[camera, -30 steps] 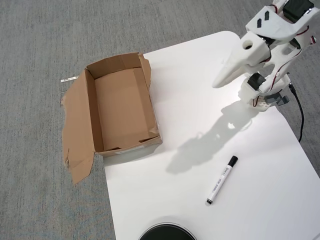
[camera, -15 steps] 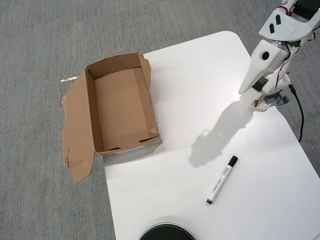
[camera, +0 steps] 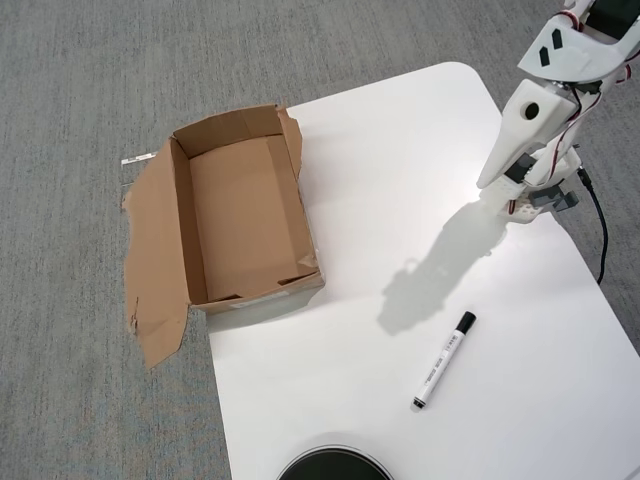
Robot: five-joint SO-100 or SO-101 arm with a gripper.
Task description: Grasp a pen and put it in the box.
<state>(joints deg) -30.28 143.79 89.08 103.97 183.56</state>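
- We are at the very start of the job, by our reading: the marker pen (camera: 443,360) lies untouched on the white table (camera: 400,180), in the lower right of the frame, and nothing has been lifted.
- The pen rests flat and on a slant, its black cap toward the upper right and its small black tip toward the lower left, with dark print along the white barrel.
- The cardboard box (camera: 245,210) sits in the upper left of the frame, at the table's left edge, open side up and with nothing visible inside. Its wide flap (camera: 155,260) spreads flat to the left, over the grey carpet (camera: 80,80).
- The pen and the box are well apart, with bare table between them.
- The arm (camera: 535,120) stands in the upper right corner, raised well away from the pen; its shadow falls on the table between the arm and the pen.
- We cannot tell whether the hand is spread or pressed together: the white arm body hides the fingers from this overhead view.
- The next move, as we judge it, is to swing down toward the lower right, turn the hand so its fingers cross the slanted barrel, and close near the middle.
- A dark round object (camera: 333,466) at the bottom edge lies near the pen's tip end; we would keep clear of it.
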